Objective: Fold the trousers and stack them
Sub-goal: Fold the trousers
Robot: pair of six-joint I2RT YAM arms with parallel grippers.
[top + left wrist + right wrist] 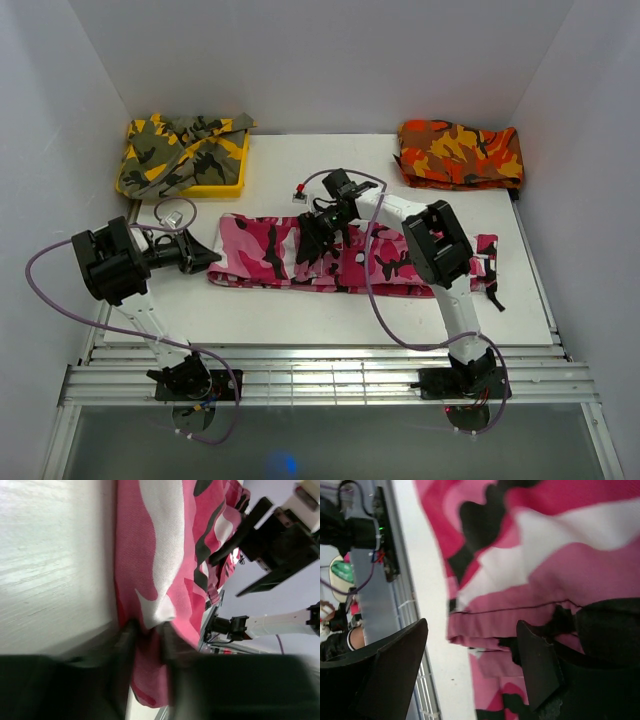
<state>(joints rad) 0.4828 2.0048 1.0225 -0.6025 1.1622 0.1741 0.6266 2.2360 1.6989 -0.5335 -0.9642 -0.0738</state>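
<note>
The trousers [390, 262], pink, white and black camouflage, lie stretched left to right across the middle of the table. My left gripper [212, 258] is at their left end. In the left wrist view its blurred dark fingers [125, 637] stand close together with a fold of pink cloth [150, 580] pinched between them. My right gripper [312, 245] hovers over the trousers' middle. The right wrist view shows its fingers [535, 662] spread wide above a folded edge of the cloth [485, 630], with nothing held.
A yellow tray [225, 188] at the back left holds a yellow-olive camouflage garment [180, 150]. An orange-red camouflage garment [460, 152] lies folded at the back right. White walls close in three sides. A slatted metal rail [320, 375] runs along the near edge.
</note>
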